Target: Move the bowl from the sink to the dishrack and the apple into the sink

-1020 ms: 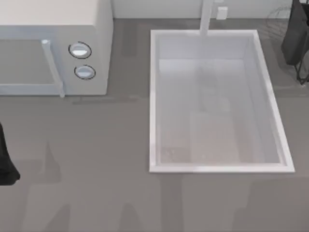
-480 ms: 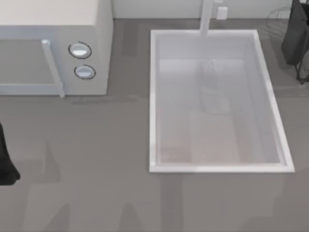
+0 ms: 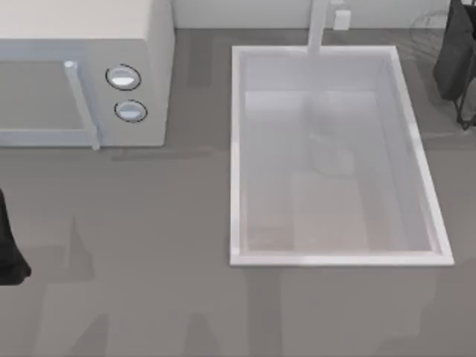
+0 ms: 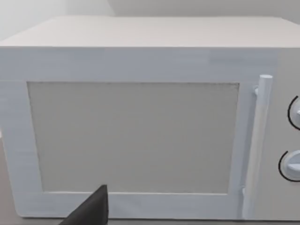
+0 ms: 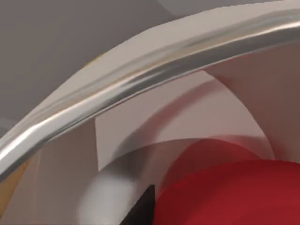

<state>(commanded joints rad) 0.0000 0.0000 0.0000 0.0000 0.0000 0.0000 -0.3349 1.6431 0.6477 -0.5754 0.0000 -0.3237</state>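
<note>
At the top view's far right, the right arm (image 3: 455, 52) stays by the dishrack (image 3: 425, 28); only a faint shadow (image 3: 327, 145) in the sink (image 3: 236, 149) has drifted. The apple (image 5: 234, 194) looms in the right wrist view, so its transfer appears pending. The left arm (image 3: 9, 249) is parked. Grip states: cannot tell.

Microwave (image 3: 82, 71) left of the sink (image 3: 238, 156); dishrack (image 3: 431, 30) seemingly far right.

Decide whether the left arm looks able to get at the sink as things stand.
Probably yes: the left arm sits at the left edge, bare table lies between it and the sink, and the microwave stands off that path.
</note>
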